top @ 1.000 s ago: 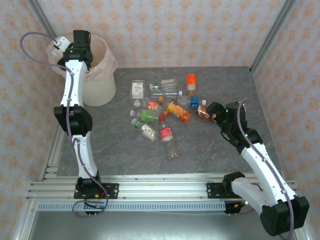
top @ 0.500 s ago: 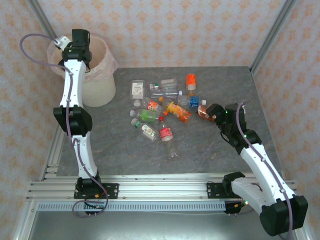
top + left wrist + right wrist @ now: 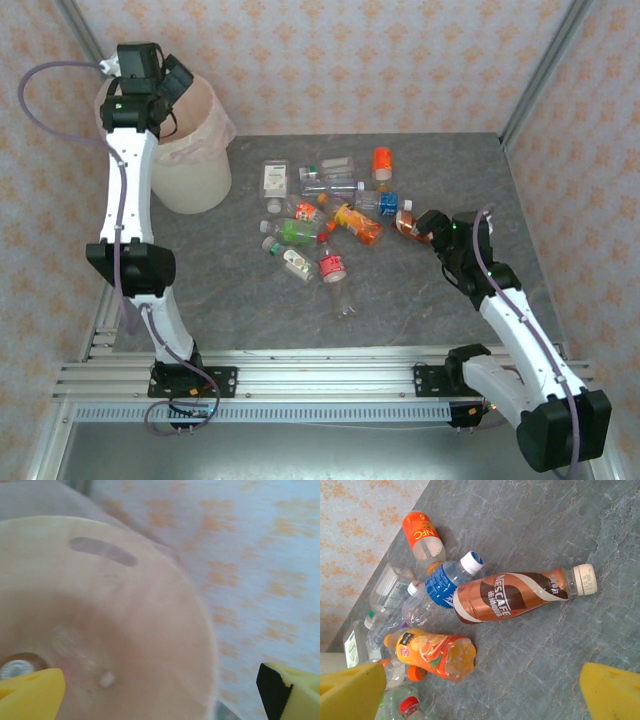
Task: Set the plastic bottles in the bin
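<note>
Our left gripper hangs empty over the bin, and most of the job is not yet done.

In the left wrist view the yellow pads stand wide apart with nothing between them, and below them is the bin's pinkish lined inside. Something small, pale and round lies at the bottom; we cannot tell whether it is a bottle cap. About a dozen plastic bottles lie in a loose heap in the middle of the table, well apart from the bin. Our right gripper is also wide open and holds nothing. It hovers just beside the brown-labelled bottle at the heap's right edge, which we judge to be the next pick.
</note>
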`<state>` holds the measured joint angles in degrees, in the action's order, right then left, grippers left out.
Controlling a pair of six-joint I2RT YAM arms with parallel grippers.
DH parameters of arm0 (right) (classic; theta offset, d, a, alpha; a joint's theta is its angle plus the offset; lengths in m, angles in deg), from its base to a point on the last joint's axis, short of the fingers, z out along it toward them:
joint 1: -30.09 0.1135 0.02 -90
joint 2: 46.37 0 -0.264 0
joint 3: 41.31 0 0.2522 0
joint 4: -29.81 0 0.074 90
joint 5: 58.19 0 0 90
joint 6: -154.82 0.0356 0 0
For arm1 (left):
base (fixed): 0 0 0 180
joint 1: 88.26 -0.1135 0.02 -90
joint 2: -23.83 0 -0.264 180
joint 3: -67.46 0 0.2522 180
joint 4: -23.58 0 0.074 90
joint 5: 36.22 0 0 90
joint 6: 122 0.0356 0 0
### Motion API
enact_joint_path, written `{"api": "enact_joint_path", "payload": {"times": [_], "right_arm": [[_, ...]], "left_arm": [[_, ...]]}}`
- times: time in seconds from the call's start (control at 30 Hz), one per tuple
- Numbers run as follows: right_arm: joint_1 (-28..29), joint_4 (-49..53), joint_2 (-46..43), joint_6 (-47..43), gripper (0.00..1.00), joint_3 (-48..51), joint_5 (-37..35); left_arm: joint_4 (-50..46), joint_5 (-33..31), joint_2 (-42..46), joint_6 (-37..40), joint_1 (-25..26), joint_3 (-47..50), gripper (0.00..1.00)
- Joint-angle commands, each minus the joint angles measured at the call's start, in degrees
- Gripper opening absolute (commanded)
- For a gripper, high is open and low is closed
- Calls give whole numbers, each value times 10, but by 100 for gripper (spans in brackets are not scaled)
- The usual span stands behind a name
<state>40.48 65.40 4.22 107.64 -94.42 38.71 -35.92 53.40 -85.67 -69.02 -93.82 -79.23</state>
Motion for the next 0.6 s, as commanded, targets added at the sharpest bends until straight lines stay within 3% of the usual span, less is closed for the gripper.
{"api": "enact_joint_path", "payload": {"times": [0.0,0.23,0.4,0.5,0.57], "right_arm": [[-10,-34,9,-16,99,13,9],[-42,-61,98,-116,99,23,11],[-44,-70,165,-211,100,-6,-4],[-42,-85,202,-330,95,-33,74],[-29,-75,231,-357,94,-63,50]], "left_arm": [[85,103,52,34,30,51,100],[189,229,153,61,87,206,100],[225,262,221,57,134,317,100],[232,265,255,59,173,370,100],[237,255,276,61,199,403,100]]}}
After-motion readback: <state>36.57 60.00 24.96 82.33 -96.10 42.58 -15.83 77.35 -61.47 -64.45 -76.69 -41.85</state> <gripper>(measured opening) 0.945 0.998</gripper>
